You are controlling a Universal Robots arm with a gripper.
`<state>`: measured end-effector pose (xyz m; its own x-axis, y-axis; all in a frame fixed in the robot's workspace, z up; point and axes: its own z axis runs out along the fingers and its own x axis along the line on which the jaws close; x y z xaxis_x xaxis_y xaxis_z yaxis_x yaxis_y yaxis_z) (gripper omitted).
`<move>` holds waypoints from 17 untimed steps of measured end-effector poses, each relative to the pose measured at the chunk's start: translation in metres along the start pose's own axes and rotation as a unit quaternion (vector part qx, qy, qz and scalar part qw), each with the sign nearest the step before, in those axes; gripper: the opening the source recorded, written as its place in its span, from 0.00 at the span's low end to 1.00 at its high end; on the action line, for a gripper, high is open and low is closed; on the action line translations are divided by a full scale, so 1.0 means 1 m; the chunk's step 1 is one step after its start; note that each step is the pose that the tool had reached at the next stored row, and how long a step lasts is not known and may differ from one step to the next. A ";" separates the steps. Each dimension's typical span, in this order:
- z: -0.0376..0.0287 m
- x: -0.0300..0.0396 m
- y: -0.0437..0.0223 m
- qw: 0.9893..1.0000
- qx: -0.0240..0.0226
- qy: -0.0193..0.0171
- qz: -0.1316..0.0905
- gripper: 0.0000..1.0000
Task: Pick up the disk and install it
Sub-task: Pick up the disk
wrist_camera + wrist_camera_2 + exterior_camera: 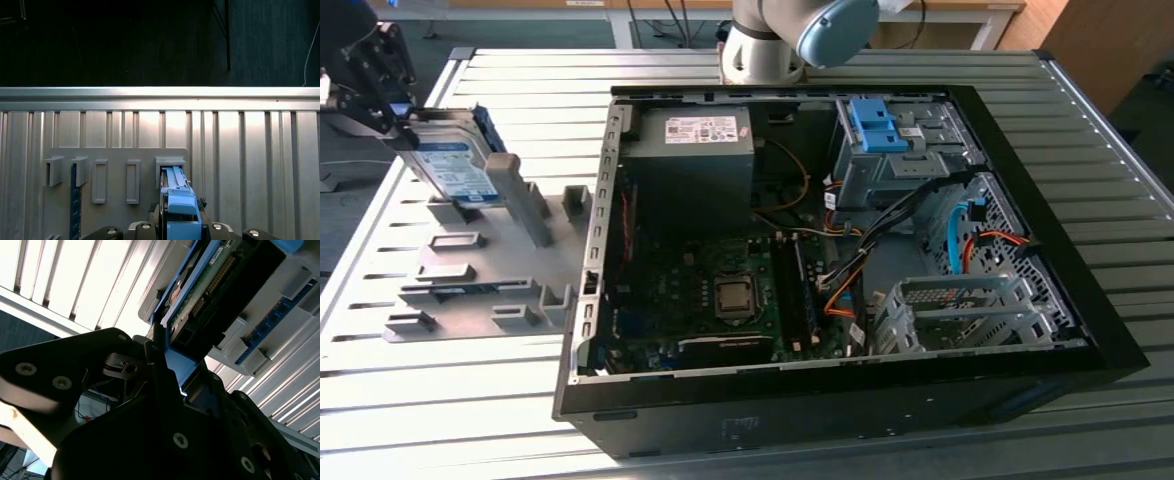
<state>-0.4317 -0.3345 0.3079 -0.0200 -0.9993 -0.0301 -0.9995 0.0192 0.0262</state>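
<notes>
Since the blue-railed silver metal disk (454, 170) stands edgewise in a grey slotted rack (520, 265), we find the black gripper (403, 130) clamped on its upper end.

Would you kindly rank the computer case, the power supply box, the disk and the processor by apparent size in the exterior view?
Largest to smallest:
1. computer case
2. power supply box
3. disk
4. processor
</notes>
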 end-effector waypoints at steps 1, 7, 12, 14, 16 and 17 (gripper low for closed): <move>-0.0003 0.0000 0.0000 1.000 0.000 0.000 0.000 0.37; -0.0011 0.0000 0.0000 1.000 0.000 0.000 0.000 0.37; -0.0016 0.0000 0.0000 1.000 0.000 0.000 0.000 0.37; -0.0020 -0.0001 0.0001 1.000 0.000 0.000 0.000 0.37; -0.0026 -0.0001 0.0001 1.000 0.000 0.000 0.000 0.37; -0.0029 -0.0001 0.0001 1.000 0.000 0.000 0.000 0.37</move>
<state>-0.4317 -0.3345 0.3108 -0.0200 -0.9994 -0.0300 -0.9995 0.0192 0.0265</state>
